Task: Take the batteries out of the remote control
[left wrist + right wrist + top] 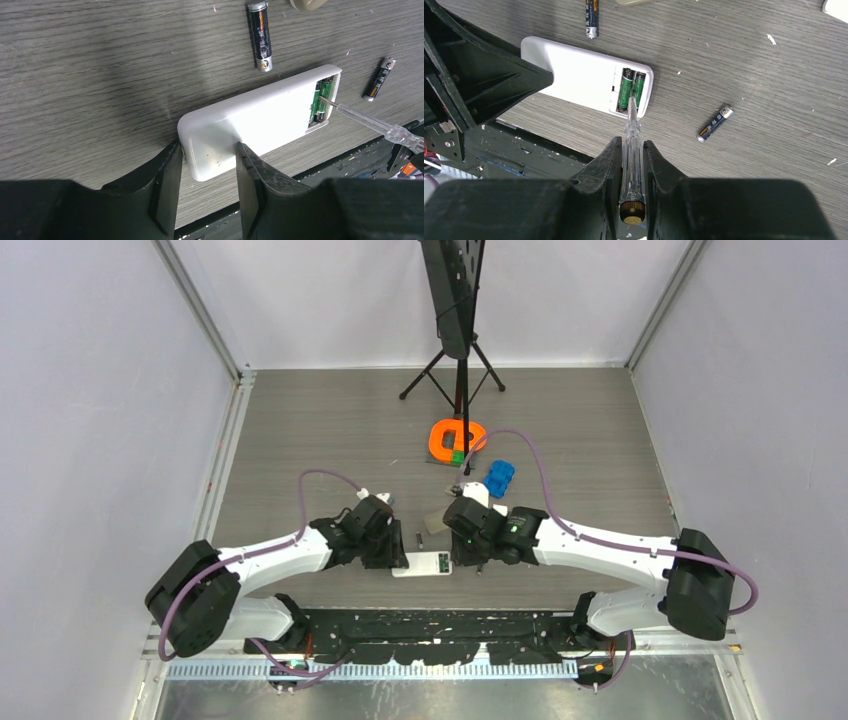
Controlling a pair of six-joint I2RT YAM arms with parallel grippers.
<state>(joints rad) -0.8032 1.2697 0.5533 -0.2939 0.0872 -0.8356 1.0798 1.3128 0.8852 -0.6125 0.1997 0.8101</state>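
The white remote control (250, 120) lies face down near the table's front edge with its battery bay uncovered. Two green-labelled batteries (631, 85) sit side by side in the bay. My left gripper (208, 147) is shut on the remote's closed end. My right gripper (632, 143) is shut on a clear-handled screwdriver (631, 117), whose metal tip rests in the bay against the batteries (320, 97). One loose black battery (715, 122) lies on the table to the right of the remote. Another loose battery (261, 35) lies beyond it.
A beige plastic object (432, 521) lies just behind the remote (425, 564). Further back are a blue object (499, 478), an orange ring-shaped holder (457, 438) and a black tripod stand (455, 340). The black base rail (430, 625) runs just in front of the remote.
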